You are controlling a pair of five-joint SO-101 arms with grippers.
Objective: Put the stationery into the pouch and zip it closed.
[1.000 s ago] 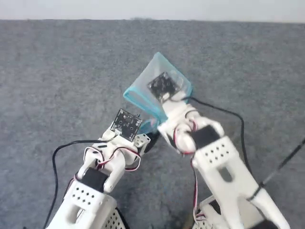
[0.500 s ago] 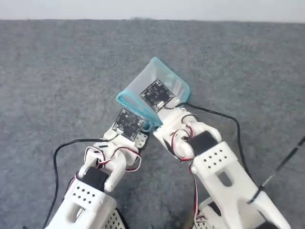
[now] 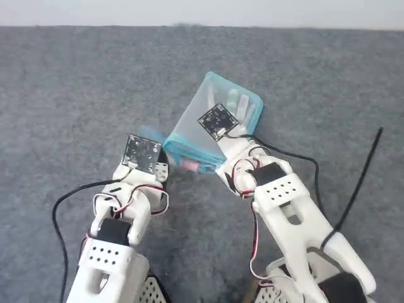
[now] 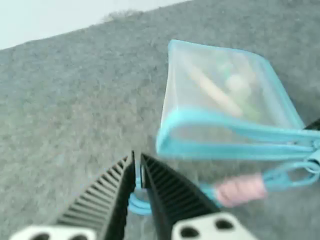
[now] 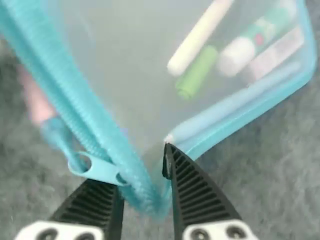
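Teal-trimmed translucent pouch (image 4: 220,100) shows stationery (image 5: 197,72) inside.

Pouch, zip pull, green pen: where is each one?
pouch (image 4: 220,95): left wrist view, on its clear side wall.
zip pull (image 5: 106,173): right wrist view, on its flat teal tab.
green pen (image 5: 196,72): right wrist view, mid-barrel, inside the pouch.

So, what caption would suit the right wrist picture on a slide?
Right tool grips the zipper-end corner of a clear, blue-edged pouch with stationery inside.
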